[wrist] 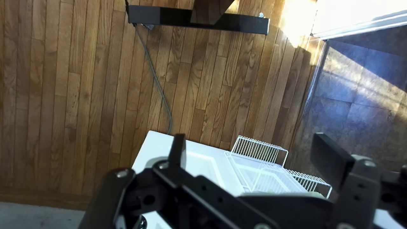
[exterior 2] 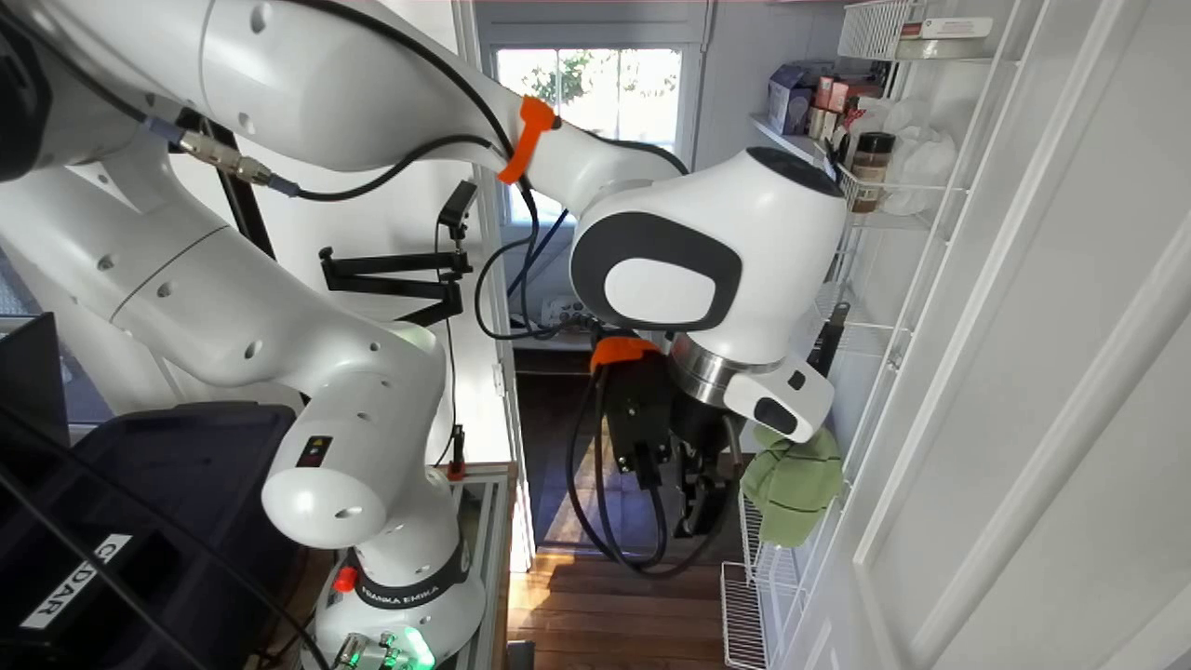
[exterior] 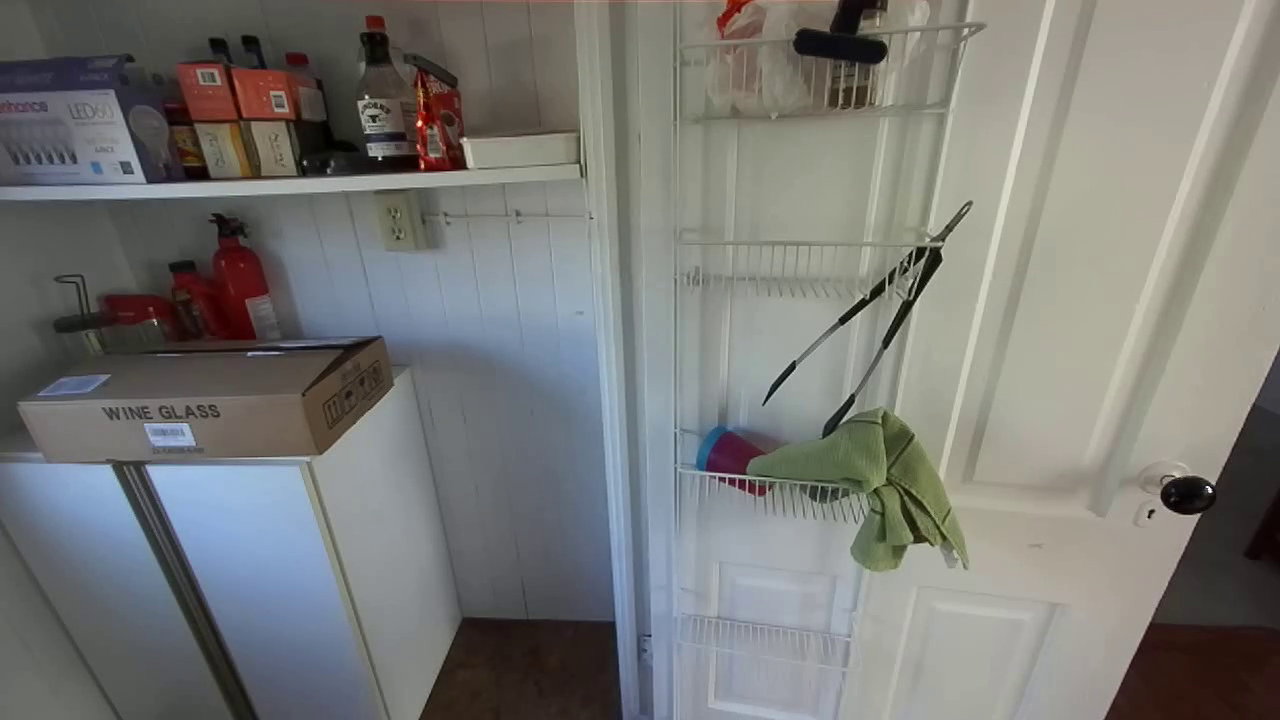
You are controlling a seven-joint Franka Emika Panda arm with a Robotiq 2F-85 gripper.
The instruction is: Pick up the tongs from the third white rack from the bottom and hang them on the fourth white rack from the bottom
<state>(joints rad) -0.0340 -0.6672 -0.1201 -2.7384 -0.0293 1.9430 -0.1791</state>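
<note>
Exterior view: well left of the gripper [exterior 2: 700, 516], a label [exterior 2: 77, 582] reads CEDAR; nearer, the arm's base [exterior 2: 409, 614] says FRANKA EMIKA. The gripper stands spread wide in the wrist view. Up to its right, a box [exterior: 65, 122] reads LED60, a carton [exterior: 210, 395] below it WINE GLASS; farther right, the tongs [exterior: 911, 300] slant across the end of the third white rack [exterior: 800, 243].
</note>
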